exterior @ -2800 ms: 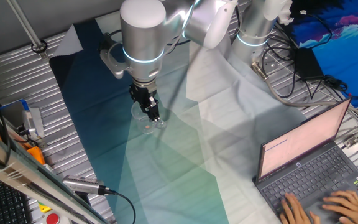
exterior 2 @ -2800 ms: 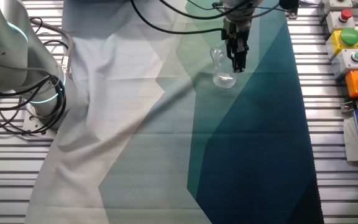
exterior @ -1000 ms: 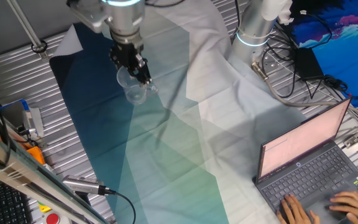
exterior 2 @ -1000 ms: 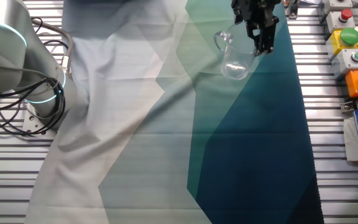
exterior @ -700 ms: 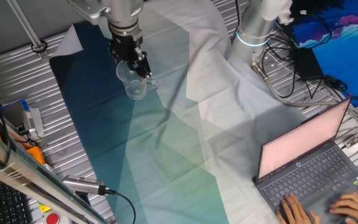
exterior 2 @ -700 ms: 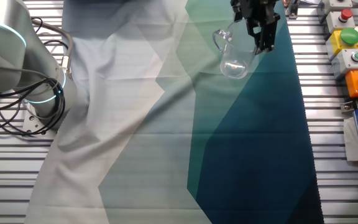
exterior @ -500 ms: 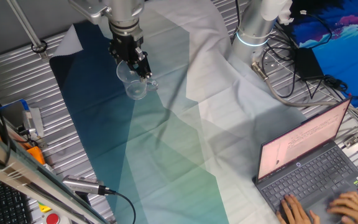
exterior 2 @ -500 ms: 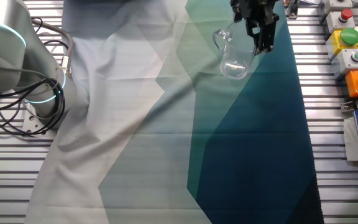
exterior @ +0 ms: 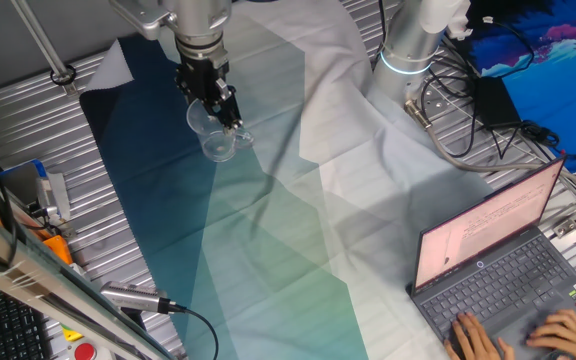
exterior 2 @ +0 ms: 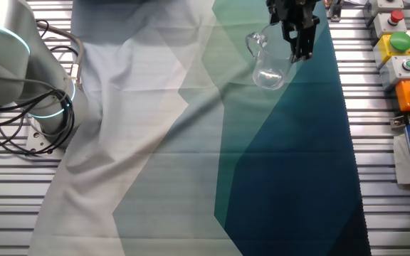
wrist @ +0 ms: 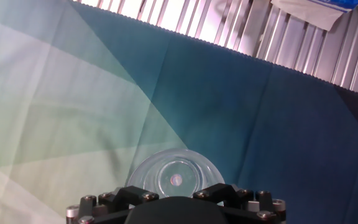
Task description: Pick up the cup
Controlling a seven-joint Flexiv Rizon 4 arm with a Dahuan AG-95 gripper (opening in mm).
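The cup (exterior: 214, 138) is a small clear glass mug with a side handle. It hangs in the air above the teal and white cloth (exterior: 268, 230), held at its rim by my gripper (exterior: 224, 108). In the other fixed view the cup (exterior 2: 269, 70) hangs tilted below the black fingers (exterior 2: 301, 44), with its handle to the left. In the hand view I look down into the cup (wrist: 176, 175), its round base showing just past the black gripper body (wrist: 176, 208). The gripper is shut on the cup's rim.
A laptop (exterior: 498, 270) with a person's hand typing sits at the front right. A button box (exterior 2: 398, 50) stands beside the cloth's dark edge. Cables and a second robot base (exterior 2: 27, 78) lie at the white end. Ribbed metal table (wrist: 229, 25) shows beyond the cloth.
The gripper has lifted the cup off the cloth and carried it up and toward the dark end. In the last half second it has barely moved.
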